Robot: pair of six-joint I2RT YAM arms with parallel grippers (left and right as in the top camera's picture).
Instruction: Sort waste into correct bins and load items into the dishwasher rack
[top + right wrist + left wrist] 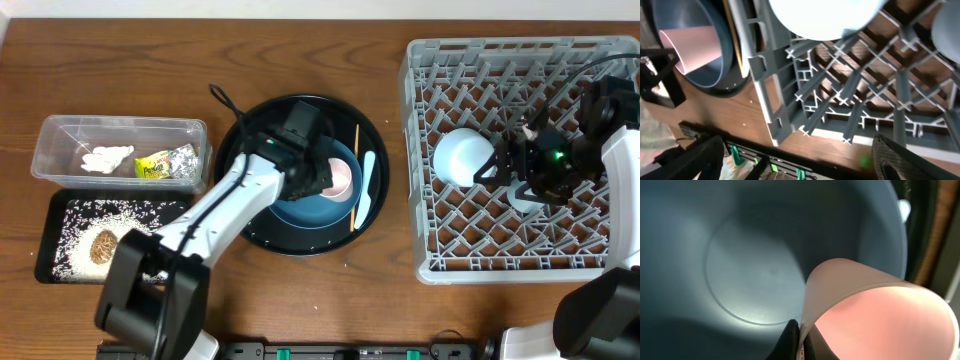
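Note:
The pink cup (342, 180) stands upright in the dark-blue plate (310, 210), which sits on the round black tray. My left gripper (322, 178) is shut on the cup's rim; in the left wrist view the thin wall of the pink cup (880, 315) sits pinched in my left gripper (800, 332) over the plate (740, 270). My right gripper (500, 160) hangs open over the grey dishwasher rack (430, 60), just right of the upturned pale-blue bowl (460, 157). Nothing lies in the right gripper (800, 160). A white knife (365, 185) and a chopstick (354, 175) lie on the tray.
The clear tub (60, 135) at left holds white tissue (107, 158), a yellow wrapper (153, 168) and foil (185, 160). The shallow black tray (48, 240) below it holds rice and a brown food piece (105, 245). A light-blue cup (525, 197) sits in the rack under my right arm.

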